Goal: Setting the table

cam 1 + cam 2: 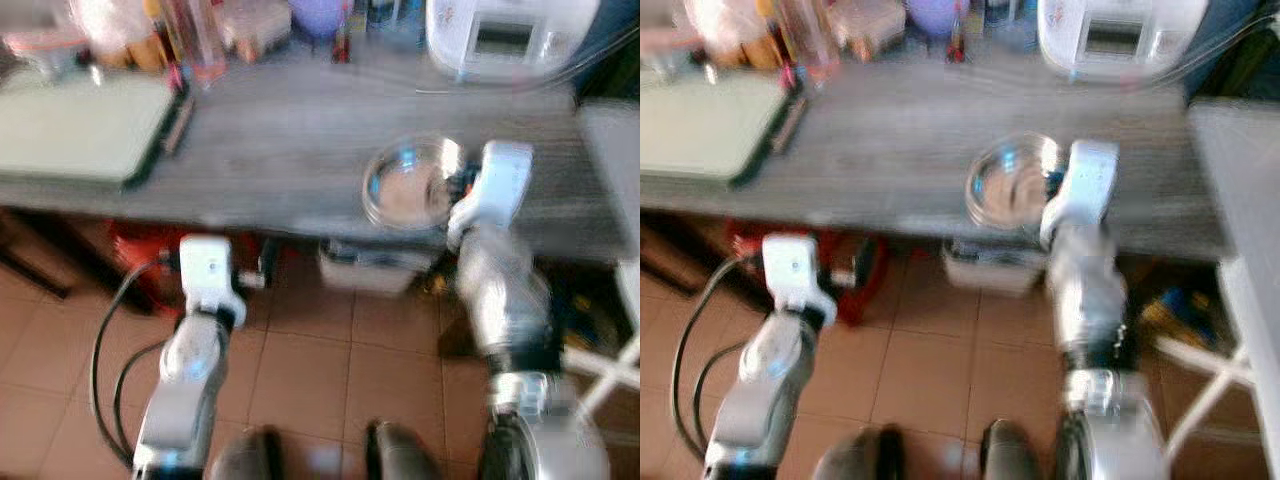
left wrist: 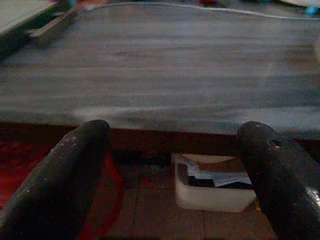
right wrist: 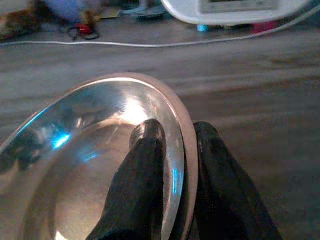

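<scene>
Right hand [image 3: 172, 165] clamped over metal bowl's [image 3: 95, 160] rim at 3 o'clock. Probably light, rigid, slippery. Left hand [image 2: 175, 170] spread wide, empty, before surface [image 1: 290, 150].

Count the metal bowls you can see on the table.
1. The bowl sits near the table's front edge, with the right tool pinching its rim. The back of the table is cluttered and blurred, so others could be hidden there.
</scene>
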### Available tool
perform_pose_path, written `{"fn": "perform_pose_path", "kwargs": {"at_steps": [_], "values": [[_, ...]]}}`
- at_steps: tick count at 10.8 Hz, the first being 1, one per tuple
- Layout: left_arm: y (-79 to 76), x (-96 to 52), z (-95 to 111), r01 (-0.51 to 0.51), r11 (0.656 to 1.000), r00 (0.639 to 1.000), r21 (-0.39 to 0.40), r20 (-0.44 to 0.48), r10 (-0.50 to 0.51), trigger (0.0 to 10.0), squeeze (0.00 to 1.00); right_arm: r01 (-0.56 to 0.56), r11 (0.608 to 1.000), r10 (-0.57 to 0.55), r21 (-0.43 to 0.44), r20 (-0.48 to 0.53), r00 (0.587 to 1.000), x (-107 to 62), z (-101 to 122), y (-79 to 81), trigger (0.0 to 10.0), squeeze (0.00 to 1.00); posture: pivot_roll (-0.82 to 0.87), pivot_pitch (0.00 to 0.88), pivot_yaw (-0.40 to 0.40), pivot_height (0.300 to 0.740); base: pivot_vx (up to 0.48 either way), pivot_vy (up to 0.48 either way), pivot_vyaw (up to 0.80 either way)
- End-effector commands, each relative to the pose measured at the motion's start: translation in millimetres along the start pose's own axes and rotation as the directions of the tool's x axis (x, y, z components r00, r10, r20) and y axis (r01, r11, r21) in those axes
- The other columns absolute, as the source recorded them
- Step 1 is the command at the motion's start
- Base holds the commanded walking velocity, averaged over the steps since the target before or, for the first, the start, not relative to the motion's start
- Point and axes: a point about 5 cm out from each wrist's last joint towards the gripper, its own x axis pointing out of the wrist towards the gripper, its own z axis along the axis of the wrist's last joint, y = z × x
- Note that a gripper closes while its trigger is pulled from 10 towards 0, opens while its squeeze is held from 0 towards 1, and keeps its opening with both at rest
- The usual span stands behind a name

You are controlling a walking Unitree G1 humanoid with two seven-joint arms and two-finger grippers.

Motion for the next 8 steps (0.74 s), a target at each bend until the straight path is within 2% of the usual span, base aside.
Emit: {"fn": "perform_pose_path", "kwargs": {"at_steps": [1, 3, 4, 6, 8], "values": [[3.4, -1.5, -1.5, -0.02, 1.0, 1.0, 0.008, -0.012, 0.021, 10.0, 0.0, -0.031, 0.999, 0.031, 0.03, -0.006, 0.999, 0.6, -3.4, 6.3, 10.0, 0.0, -0.03, 0.198, 0.045, 0.74, 0.0, 0.0, 0.0], [3.5, -2.1, -1.8, -0.025, 1.0, 1.0, 0.004, -0.015, 0.025, 10.0, 0.0, 0.008, 0.998, -0.006, -0.059, 0.031, 0.999, 6.0, 0.6, 5.3, 10.0, 0.0, -0.03, 0.201, 0.044, 0.74, 0.0, 0.0, 0.0], [3.1, -2.0, -1.6, -0.023, 1.0, 1.0, 0.003, -0.016, 0.023, 10.0, 0.0, -0.033, 0.999, 0.033, 0.01, -0.003, 0.999, 11.2, -0.6, 7.4, 10.0, 0.0, -0.03, 0.204, 0.043, 0.74, 0.0, 0.0, 0.0], [2.1, -2.1, -1.4, -0.019, 1.0, 1.0, 0.001, -0.017, 0.019, 10.0, 0.0, -0.004, 0.997, 0.009, 0.078, -0.068, 0.998, 18.1, -5.7, 6.3, 10.0, 0.0, -0.02, 0.205, 0.041, 0.74, 0.0, 0.0, 0.0], [1.5, -2.9, -1.5, -0.024, 1.0, 1.0, -0.002, -0.018, 0.024, 10.0, 0.0, -0.009, 0.995, 0.023, 0.099, -0.136, 0.99, 18.4, -15.1, 10.4, 10.0, 0.0, -0.02, 0.209, 0.031, 0.74, 0.0, 0.0, 0.0]]}}
